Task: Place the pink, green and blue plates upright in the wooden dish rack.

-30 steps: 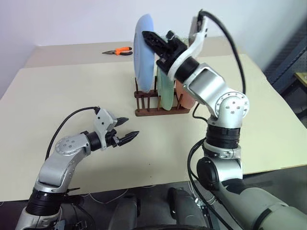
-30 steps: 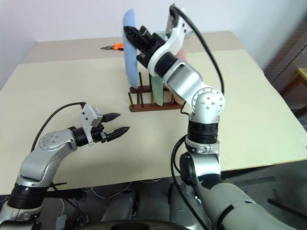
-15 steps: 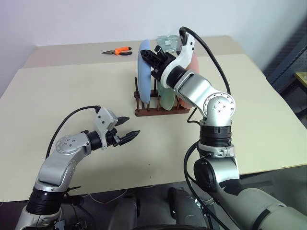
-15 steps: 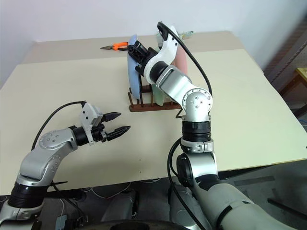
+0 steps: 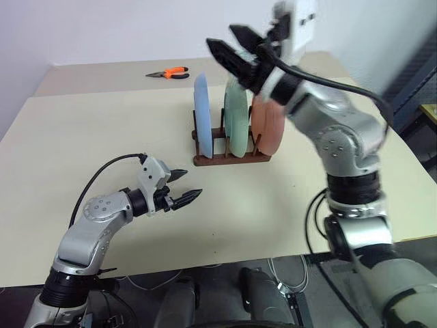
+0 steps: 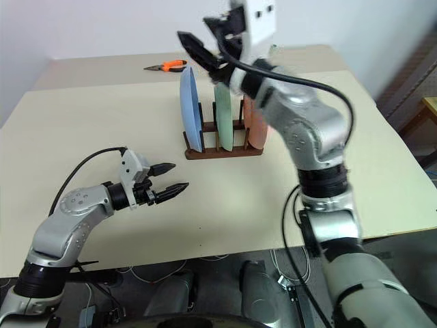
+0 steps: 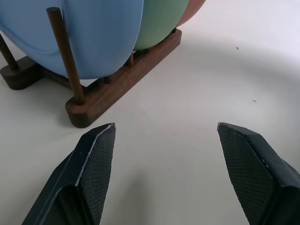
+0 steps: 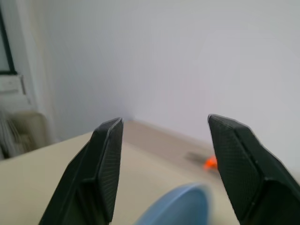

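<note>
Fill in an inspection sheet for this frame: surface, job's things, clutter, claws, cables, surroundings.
Surface: pale beige table, a seam running across its far part.
Job's things: blue plate, green plate and pink plate all stand upright in the wooden dish rack, blue on the robot's left, pink on its right.
Clutter: orange-handled pliers at the far edge.
Claws: left claw open, low over the table in front of the rack; right claw open, raised above the plates, holding nothing.
Cables: a black cable loops along the left arm, another along the right.
Surroundings: plain white wall behind.
</note>
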